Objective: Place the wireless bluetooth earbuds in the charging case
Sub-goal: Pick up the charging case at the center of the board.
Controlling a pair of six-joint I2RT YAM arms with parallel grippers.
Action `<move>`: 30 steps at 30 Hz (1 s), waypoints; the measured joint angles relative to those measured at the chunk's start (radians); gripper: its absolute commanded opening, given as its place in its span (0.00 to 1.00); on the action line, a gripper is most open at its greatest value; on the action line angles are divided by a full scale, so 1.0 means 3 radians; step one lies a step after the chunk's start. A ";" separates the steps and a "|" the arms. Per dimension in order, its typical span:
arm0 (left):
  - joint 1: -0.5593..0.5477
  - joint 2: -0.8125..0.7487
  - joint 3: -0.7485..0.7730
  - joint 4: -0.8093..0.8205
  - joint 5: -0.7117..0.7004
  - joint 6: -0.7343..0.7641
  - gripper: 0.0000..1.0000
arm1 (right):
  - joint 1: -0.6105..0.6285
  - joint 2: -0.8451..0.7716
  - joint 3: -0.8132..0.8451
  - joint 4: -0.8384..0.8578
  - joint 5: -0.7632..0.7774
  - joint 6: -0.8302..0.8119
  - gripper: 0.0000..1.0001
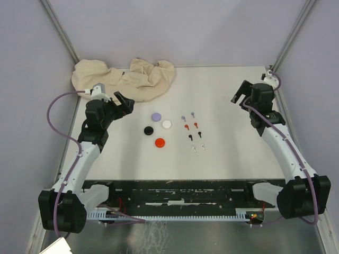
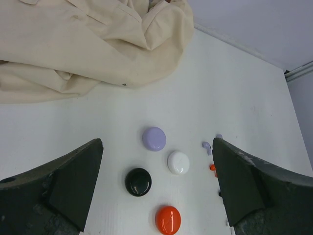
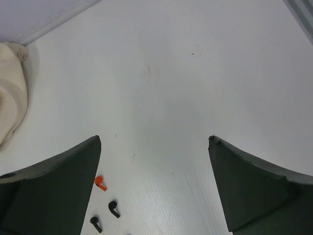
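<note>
Top cam first. I'm anchoring everything on the white case (image 1: 167,124), a little round disc sitting mid-surface (image 1: 233,153). The purple case (image 1: 155,116) is just behind it to the left. The black case (image 1: 149,129) is just left of it, and the red case (image 1: 160,142) is near it on the side toward the arm bases.

The earbuds (image 1: 196,125) are all lying loose to the right of the white case, none touching any case. They're in two short columns: purple pair (image 1: 183,117) farthest back, then red pair (image 1: 186,127), black pair (image 1: 190,137), and white pair (image 1: 194,150) closest to the bases.

A crumpled beige cloth (image 1: 124,79) is bunched well behind the white case, toward the far left corner. The left fingers (image 1: 121,98) hang left of the white case by the cloth's edge, spread wide with nothing in them. The right fingers (image 1: 243,87) sit well off to its right, also spread and empty.

Left wrist cam: all four cases show between the spread fingers (image 2: 73,181). Just right of the white case (image 2: 178,162) I can make out one purple earbud (image 2: 207,146) and a bit of a red one (image 2: 212,168). The rest are partly or fully hidden behind the finger on that side. The cloth (image 2: 88,44) fills the top of the frame, well apart from the white case.

Right wrist cam: fingers (image 3: 249,186) wide apart, bare surface between them. By the left-hand finger there's one red earbud (image 3: 100,183) and two black ones (image 3: 114,209), plus a sliver of cloth (image 3: 10,93) at the left edge.
</note>
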 measured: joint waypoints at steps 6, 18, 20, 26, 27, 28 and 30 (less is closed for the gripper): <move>0.0000 0.0008 0.0000 0.0029 0.0003 0.0000 0.99 | 0.0025 0.0109 0.0159 -0.0231 0.0098 -0.0122 0.99; 0.0000 0.0015 -0.0010 0.0081 0.0019 0.0000 0.99 | 0.0106 0.0343 0.0264 -0.0010 -0.1175 -0.0347 0.99; 0.0000 0.0017 -0.0013 0.0089 0.0043 -0.0001 0.99 | 0.0280 0.0492 0.0392 -0.0075 -0.1142 -0.0455 0.99; -0.0069 0.0018 -0.0195 0.0207 0.0100 -0.0102 0.99 | 0.1188 0.1041 0.0882 -0.0298 -0.0980 -0.0825 0.99; -0.0094 0.0019 -0.0243 0.0209 0.0099 -0.0113 0.99 | 0.1308 0.1142 0.0949 -0.0313 -0.0960 -0.0868 1.00; -0.0111 0.0020 -0.0278 0.0207 0.0099 -0.0117 0.99 | 0.1404 0.1233 0.1003 -0.0331 -0.0940 -0.0916 0.99; -0.0141 0.0027 -0.0334 0.0201 0.0088 -0.0140 0.99 | 0.1591 0.1433 0.1101 -0.0362 -0.0884 -0.1013 0.97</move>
